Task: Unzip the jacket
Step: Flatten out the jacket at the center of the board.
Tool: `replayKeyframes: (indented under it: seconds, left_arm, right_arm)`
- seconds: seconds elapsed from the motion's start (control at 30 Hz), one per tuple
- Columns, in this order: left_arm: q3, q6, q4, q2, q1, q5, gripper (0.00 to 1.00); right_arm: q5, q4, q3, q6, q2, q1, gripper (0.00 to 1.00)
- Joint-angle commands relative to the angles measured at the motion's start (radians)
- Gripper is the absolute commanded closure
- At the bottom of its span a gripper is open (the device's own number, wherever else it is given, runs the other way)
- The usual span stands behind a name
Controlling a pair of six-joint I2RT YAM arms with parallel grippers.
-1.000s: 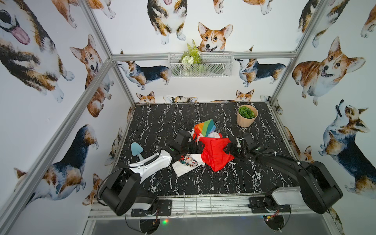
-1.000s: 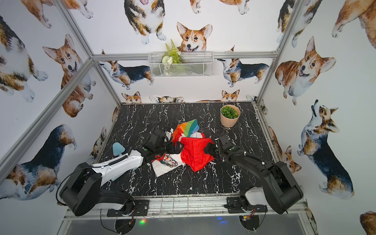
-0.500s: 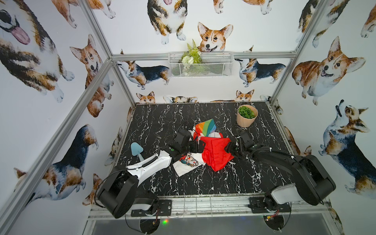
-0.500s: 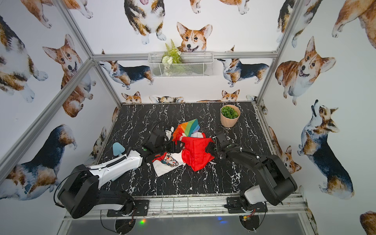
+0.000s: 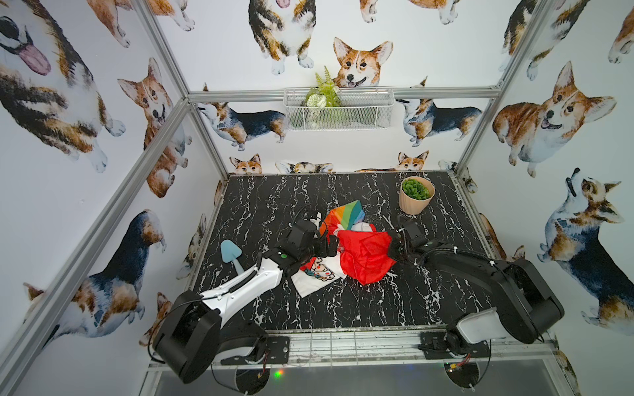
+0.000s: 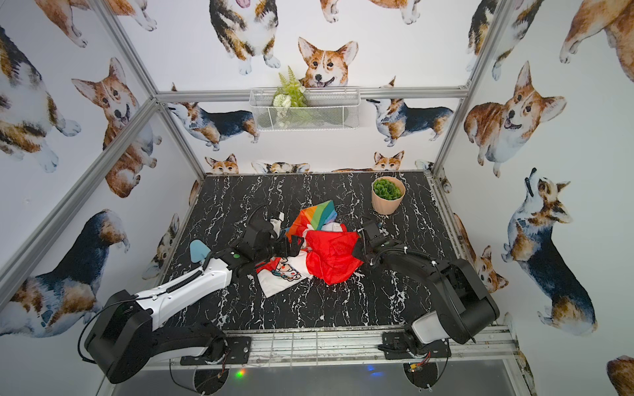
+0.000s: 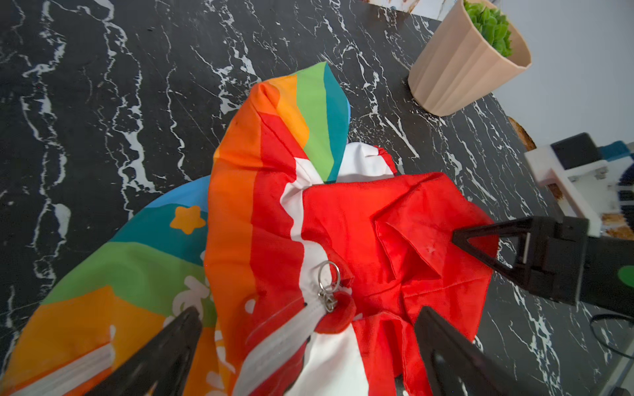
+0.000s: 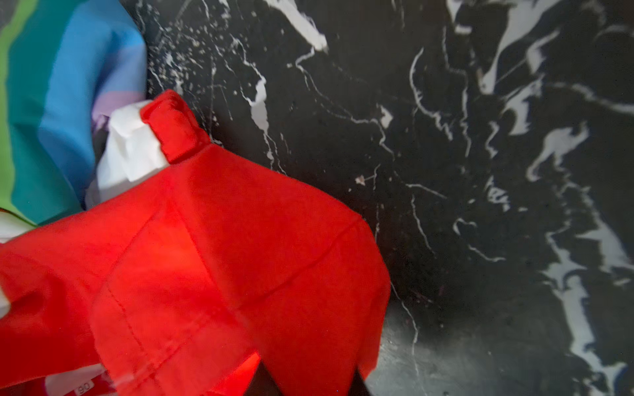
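Jacket (image 5: 356,250) crumpled on counter (image 5: 274,205); left jaws spread wide astride zip pull (image 7: 328,284); right jaws clamped on red hood (image 7: 394,223).

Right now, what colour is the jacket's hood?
The hood is plain red, clearest in the right wrist view.

The jacket (image 5: 356,253) has a red hood (image 7: 429,212). One half is striped orange, green, teal and blue, with white lettering and an orange star; the other half is white with cartoon figures. The zip (image 7: 284,339) is white and the zip pull (image 7: 327,301) silver. The table (image 5: 267,205) is black with white marble veining. The plant pot (image 5: 413,205) is beige and ribbed, with green foliage. The walls (image 5: 85,171) are white with a corgi print. The wire basket (image 5: 363,113) is white. The small tool (image 5: 230,249) is pale blue.
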Motion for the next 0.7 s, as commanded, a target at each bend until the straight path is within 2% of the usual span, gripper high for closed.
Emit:
replayKeyframes:
  seconds: [0.0, 0.17, 0.37, 0.57, 0.67]
  left_arm:
    - [-0.016, -0.022, -0.013, -0.031, 0.030, -0.015, 0.00]
    - [-0.037, -0.038, -0.021, -0.064, 0.101, 0.031, 0.00]
    - [-0.066, -0.067, -0.016, -0.090, 0.159, 0.054, 0.00]
    - [-0.090, -0.086, -0.021, -0.142, 0.189, 0.051, 0.00]
    - [-0.106, -0.095, -0.038, -0.201, 0.197, 0.007, 0.00]
  right_arm:
    - [0.079, -0.051, 0.021, -0.091, -0.076, 0.001, 0.94]
    - [0.094, -0.113, 0.077, -0.212, -0.217, 0.001, 0.99]
    - [0.026, -0.140, 0.173, -0.291, -0.303, 0.001, 1.00]
    - [-0.053, -0.162, 0.342, -0.333, -0.280, 0.001, 1.00]
    - [-0.120, -0.152, 0.439, -0.351, -0.232, 0.002, 1.00]
